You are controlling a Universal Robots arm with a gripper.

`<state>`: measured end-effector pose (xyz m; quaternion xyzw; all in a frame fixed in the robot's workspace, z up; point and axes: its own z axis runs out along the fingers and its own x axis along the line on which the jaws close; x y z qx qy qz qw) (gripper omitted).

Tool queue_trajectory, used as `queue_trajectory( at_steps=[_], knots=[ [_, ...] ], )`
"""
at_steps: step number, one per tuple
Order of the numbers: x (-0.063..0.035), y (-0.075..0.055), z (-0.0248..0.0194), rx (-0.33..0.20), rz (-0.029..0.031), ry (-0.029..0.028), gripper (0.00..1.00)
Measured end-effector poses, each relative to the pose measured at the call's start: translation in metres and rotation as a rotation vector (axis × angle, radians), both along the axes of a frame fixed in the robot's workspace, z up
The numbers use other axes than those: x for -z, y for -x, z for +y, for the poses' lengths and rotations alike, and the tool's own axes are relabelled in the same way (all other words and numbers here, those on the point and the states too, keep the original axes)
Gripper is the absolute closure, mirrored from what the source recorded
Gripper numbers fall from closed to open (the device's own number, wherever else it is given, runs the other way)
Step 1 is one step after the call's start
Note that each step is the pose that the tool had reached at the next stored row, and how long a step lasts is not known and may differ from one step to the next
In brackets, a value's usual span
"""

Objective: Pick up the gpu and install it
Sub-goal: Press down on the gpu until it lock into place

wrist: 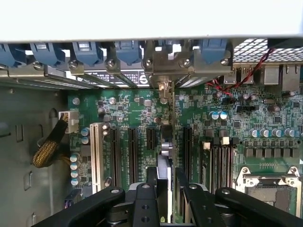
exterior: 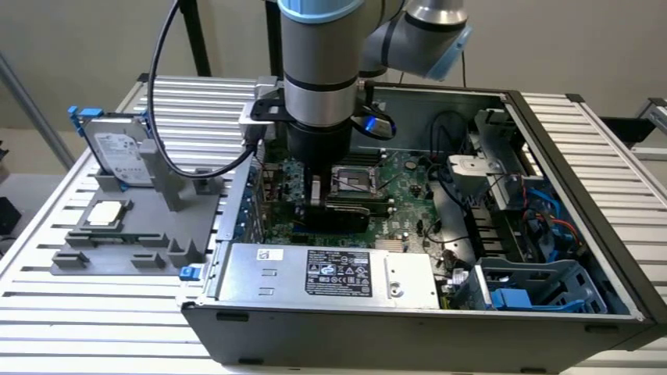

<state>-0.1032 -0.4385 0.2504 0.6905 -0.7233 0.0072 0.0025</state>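
Observation:
The gpu (wrist: 165, 142) stands edge-on over the green motherboard (wrist: 123, 109) in line with a black expansion slot. Its silver bracket (wrist: 163, 64) rests against the case's rear slot openings. My gripper (wrist: 165, 191) is shut on the card's upper edge, a black finger (wrist: 150, 189) on each side. In the exterior view the gripper (exterior: 312, 191) reaches down into the open computer case (exterior: 583, 195), and the black card (exterior: 344, 212) shows just under it, beside the CPU socket (exterior: 352, 180).
A grey fixture (exterior: 125, 234) at the exterior view's left holds a silver hard drive with blue rails (exterior: 117, 152) and a square CPU chip (exterior: 108, 212). The power supply (exterior: 323, 273) sits at the case's near side. A yellow-sleeved cable (wrist: 49, 146) lies by the slots.

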Motion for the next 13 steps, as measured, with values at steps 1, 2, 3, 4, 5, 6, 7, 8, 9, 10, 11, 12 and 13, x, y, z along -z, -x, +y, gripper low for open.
queue_trajectory(
  at_steps=[1, 2, 3, 4, 5, 6, 7, 8, 9, 10, 11, 12, 13],
  knots=[
    [0.0001, 0.000, 0.0001, 0.000, 0.0000, 0.0008, 1.00],
    [0.0001, 0.000, 0.0001, 0.000, 0.0000, 0.0015, 1.00],
    [0.0002, 0.000, 0.0001, 0.000, 0.0000, 0.0019, 1.00],
    [0.0003, 0.001, 0.0002, 0.001, 0.0007, 0.0021, 0.00],
    [0.0003, 0.001, 0.0002, 0.001, 0.0000, 0.0024, 0.00],
    [0.0003, 0.001, 0.0003, 0.001, -0.0002, 0.0024, 0.00],
    [0.0002, 0.000, 0.0003, 0.000, -0.0001, 0.0025, 0.00],
    [-0.0006, 0.000, 0.0003, 0.000, 0.0000, 0.0027, 0.00],
    [-0.0024, 0.000, 0.0003, 0.000, -0.0001, 0.0026, 0.00],
    [-0.0053, 0.000, 0.0003, 0.000, 0.0000, 0.0027, 0.00],
    [-0.0098, 0.000, 0.0003, 0.000, -0.0001, 0.0026, 0.00],
    [-0.0143, 0.000, 0.0003, 0.000, -0.0001, 0.0025, 0.00],
    [-0.0190, 0.000, 0.0003, 0.000, 0.0000, 0.0027, 0.00]
  ],
)
